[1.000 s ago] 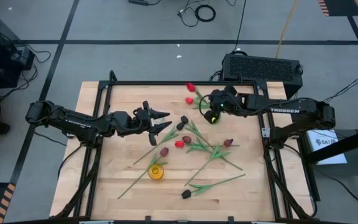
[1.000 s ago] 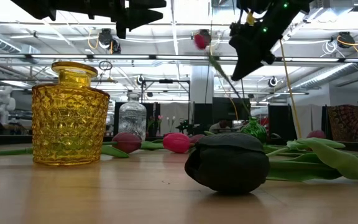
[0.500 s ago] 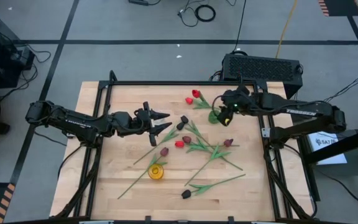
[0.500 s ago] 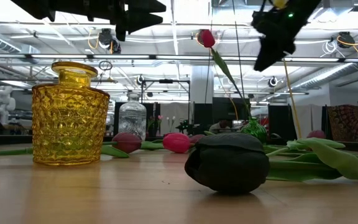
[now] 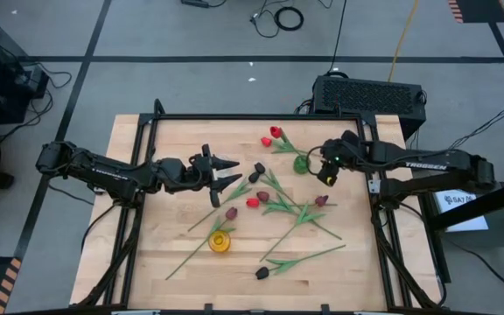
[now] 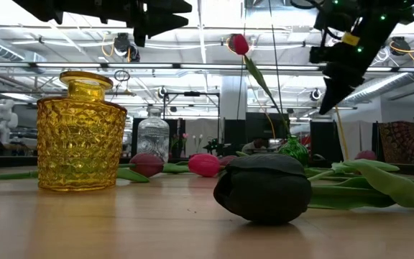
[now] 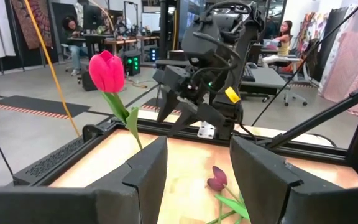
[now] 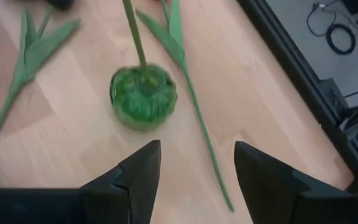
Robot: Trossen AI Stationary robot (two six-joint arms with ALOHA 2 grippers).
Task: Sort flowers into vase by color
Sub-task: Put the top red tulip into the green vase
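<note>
A red tulip [image 5: 276,132] stands with its stem in the small green vase [image 5: 301,164]; its head [image 6: 238,44] rises high in the low view. My right gripper [image 5: 326,168] is open just right of that vase [image 8: 143,98], touching nothing. My left gripper [image 5: 227,171] hovers open over the table's left middle. Other tulips lie flat on the wood: a red head [image 5: 252,202], maroon heads [image 5: 231,213] [image 5: 321,200], three black heads [image 5: 262,273]. A second red head [image 5: 267,141] lies near the far edge.
A yellow glass vase [image 5: 220,241] stands near the table's near edge, and a clear vase [image 6: 153,134] shows behind it in the low view. A black frame rail [image 5: 234,116] runs around the table. Green stems and leaves [image 5: 296,213] cross the middle.
My right gripper has let go of the red tulip and drawn back toward the table's right edge, a little nearer. The tulip, tilted beside the gripper a second ago, now stands on its own in the green vase.
</note>
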